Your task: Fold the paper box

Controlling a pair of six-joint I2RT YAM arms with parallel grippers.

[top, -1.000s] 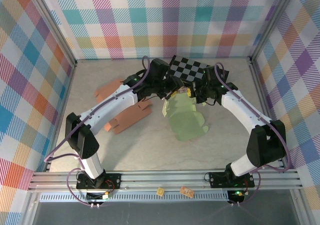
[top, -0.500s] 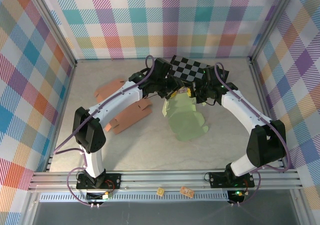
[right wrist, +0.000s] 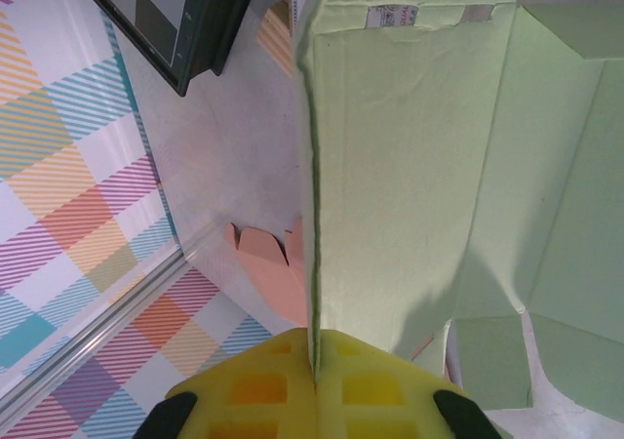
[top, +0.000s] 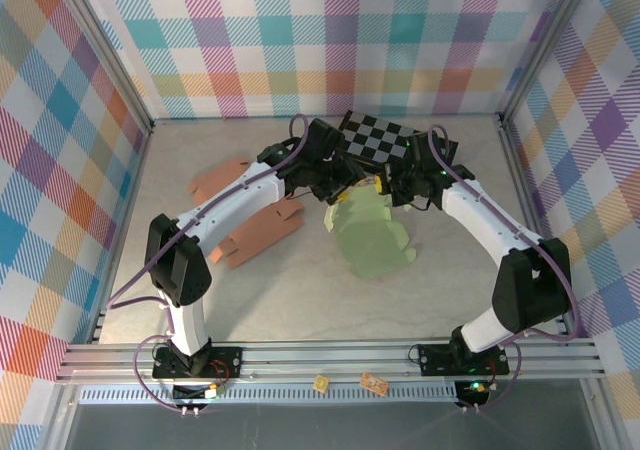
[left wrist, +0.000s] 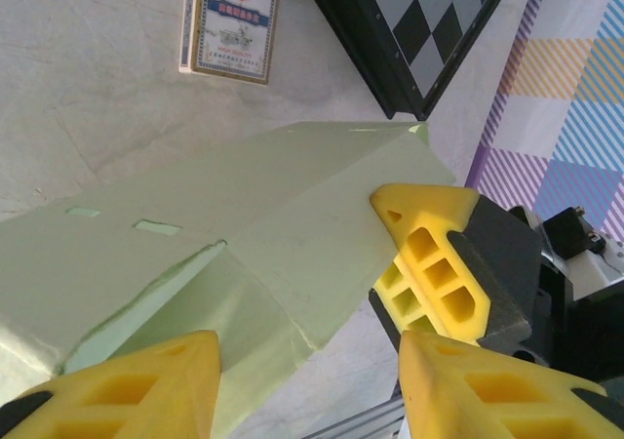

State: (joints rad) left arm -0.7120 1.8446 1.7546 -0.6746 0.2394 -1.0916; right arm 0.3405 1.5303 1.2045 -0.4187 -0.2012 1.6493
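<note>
The pale green paper box [top: 370, 235] lies partly folded at mid-table, one panel raised on edge. My right gripper [right wrist: 315, 346] is shut on that upright panel's edge [right wrist: 409, 146], near the box's far right corner [top: 385, 185]. At the box's far left corner, my left gripper [top: 338, 192] is open. In the left wrist view its yellow fingers stand apart [left wrist: 307, 361], with a folded corner of the box [left wrist: 283, 215] between them. The right gripper's yellow fingers [left wrist: 429, 254] press the same corner from the other side.
A black checkerboard [top: 378, 140] lies just behind the box, a card pack [left wrist: 229, 19] beside it. A flat brown cardboard blank lies to the left. Plaid walls and metal rails enclose the table.
My left gripper's jaws have spread wider at the box's far left corner, and the left arm's elbow has shifted a little right. The right gripper has kept its hold.
</note>
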